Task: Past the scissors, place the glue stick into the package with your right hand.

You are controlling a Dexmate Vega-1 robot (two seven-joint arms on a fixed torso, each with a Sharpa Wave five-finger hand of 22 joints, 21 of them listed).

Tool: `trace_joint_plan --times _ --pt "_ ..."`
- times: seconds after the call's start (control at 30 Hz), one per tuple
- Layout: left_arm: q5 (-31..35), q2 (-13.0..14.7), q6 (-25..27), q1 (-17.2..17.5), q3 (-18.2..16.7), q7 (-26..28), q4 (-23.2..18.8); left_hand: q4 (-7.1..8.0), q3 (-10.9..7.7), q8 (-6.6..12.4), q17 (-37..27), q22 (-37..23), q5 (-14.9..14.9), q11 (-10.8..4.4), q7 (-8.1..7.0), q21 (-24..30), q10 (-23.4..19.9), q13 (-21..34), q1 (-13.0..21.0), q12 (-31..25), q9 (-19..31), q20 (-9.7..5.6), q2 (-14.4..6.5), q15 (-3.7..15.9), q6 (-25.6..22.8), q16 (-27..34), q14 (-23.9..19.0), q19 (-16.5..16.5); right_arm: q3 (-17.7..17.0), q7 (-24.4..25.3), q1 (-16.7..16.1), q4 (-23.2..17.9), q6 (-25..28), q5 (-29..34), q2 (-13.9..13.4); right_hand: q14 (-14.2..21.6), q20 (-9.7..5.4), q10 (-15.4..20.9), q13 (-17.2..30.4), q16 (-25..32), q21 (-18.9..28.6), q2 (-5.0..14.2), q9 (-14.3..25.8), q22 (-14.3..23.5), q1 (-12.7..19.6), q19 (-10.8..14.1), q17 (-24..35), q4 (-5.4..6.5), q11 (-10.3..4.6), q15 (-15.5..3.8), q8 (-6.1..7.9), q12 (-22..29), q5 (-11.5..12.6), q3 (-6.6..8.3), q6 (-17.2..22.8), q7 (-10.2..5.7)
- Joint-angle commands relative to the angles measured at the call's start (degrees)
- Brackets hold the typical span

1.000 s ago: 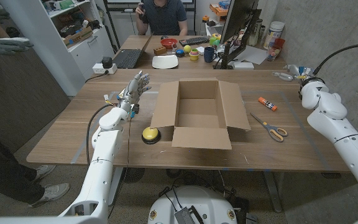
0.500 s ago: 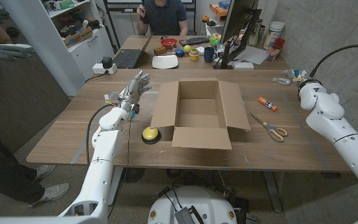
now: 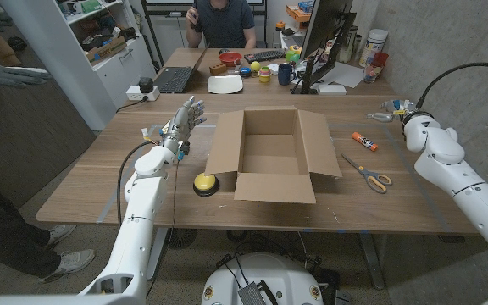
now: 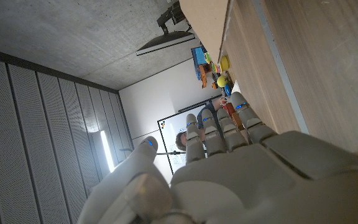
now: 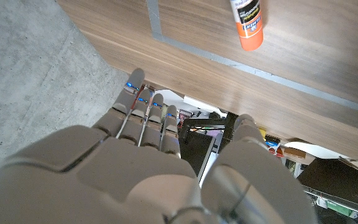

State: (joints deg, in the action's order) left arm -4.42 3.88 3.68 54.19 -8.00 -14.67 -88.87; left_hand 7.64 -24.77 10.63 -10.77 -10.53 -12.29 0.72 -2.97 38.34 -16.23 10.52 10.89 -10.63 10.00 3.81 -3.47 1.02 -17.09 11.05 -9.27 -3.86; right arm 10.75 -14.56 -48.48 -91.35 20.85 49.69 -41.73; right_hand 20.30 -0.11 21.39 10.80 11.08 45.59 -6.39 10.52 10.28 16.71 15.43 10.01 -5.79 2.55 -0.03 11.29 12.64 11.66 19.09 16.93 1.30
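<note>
The glue stick (image 3: 364, 141), white with an orange cap, lies on the table right of the open cardboard box (image 3: 270, 153); it also shows as the glue stick (image 5: 247, 22) beyond my right fingers. Scissors (image 3: 368, 175) with yellow-and-grey handles lie nearer the front edge, below the glue stick. My right hand (image 3: 390, 112) hovers at the table's far right, behind the glue stick and apart from it, fingers stretched out and holding nothing (image 5: 166, 162). My left hand (image 3: 185, 119) stands left of the box with its fingers spread, holding nothing (image 4: 229, 168).
A yellow round button (image 3: 203, 182) sits at the box's front left corner. Behind the table stands a second desk with a laptop (image 3: 174, 80), a monitor (image 3: 320, 38), cups and small objects, and a person sits there. Bare wood lies to the right of the scissors.
My right arm has drifted a little left and nearer, bringing the hand closer to the glue stick. The left arm, box, scissors and glue stick have stayed put.
</note>
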Motion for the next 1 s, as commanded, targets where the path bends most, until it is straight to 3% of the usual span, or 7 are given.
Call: trace_joint_plan --times 0.03,0.5,0.9,1.0 --pt "-0.3 0.0 -0.4 -0.3 0.0 -0.4 0.8 -0.03 0.43 0.26 -0.1 -0.2 -0.1 0.12 0.04 -0.2 0.0 0.2 -0.1 -0.3 0.3 -0.15 0.3 -0.16 0.1 0.4 0.1 -0.3 3.3 -3.7 1.8 0.8 0.6 2.7 -0.8 1.1 -0.31 0.6 0.1 0.0 -0.2 -0.80 0.3 0.1 0.5 0.6 0.2 -0.61 -0.58 -0.32 0.73 0.3 0.6 -0.09 1.6 -0.10" --pt "-0.2 -0.1 -0.9 -1.6 -0.1 -0.7 3.3 0.01 0.58 0.26 -0.1 -0.2 -0.2 0.24 0.03 -0.3 0.1 0.2 -0.2 -0.3 0.3 -0.10 0.3 -0.10 0.2 0.4 0.0 -0.3 5.5 -5.5 3.4 2.4 0.5 3.5 -0.9 0.7 -0.46 0.4 0.1 -0.2 -0.5 -1.05 0.3 0.1 0.4 0.3 0.3 -0.56 -0.71 -0.42 0.68 0.2 0.9 -0.55 2.0 -0.32" --pt "0.2 0.0 -1.1 -3.0 -0.1 -1.1 5.4 0.06 0.69 0.28 -0.1 -0.2 -0.2 0.40 0.15 -0.3 0.1 0.2 -0.4 -0.3 0.3 -0.14 0.3 -0.15 0.2 0.5 0.0 -0.4 7.3 -12.4 5.3 3.9 -0.6 1.8 -1.5 1.1 -0.54 1.0 0.1 0.0 -0.7 -1.14 0.3 0.1 -0.1 0.5 0.5 -0.28 -0.61 -0.50 0.70 0.4 1.1 -1.03 2.4 -0.51" --pt "0.4 0.1 -1.2 -3.5 0.0 -1.4 6.1 0.07 0.72 0.30 -0.1 -0.2 -0.2 0.21 0.06 -0.4 0.1 0.2 -0.4 -0.3 0.3 -0.09 0.3 -0.14 0.1 0.5 0.0 -0.3 7.7 -12.1 5.3 4.2 -0.5 2.1 -1.5 1.1 -0.45 0.9 0.1 0.0 -0.7 -1.14 0.3 0.1 -0.3 0.6 0.5 -0.20 -0.59 -0.49 0.56 0.3 1.1 -1.15 2.1 -0.53"
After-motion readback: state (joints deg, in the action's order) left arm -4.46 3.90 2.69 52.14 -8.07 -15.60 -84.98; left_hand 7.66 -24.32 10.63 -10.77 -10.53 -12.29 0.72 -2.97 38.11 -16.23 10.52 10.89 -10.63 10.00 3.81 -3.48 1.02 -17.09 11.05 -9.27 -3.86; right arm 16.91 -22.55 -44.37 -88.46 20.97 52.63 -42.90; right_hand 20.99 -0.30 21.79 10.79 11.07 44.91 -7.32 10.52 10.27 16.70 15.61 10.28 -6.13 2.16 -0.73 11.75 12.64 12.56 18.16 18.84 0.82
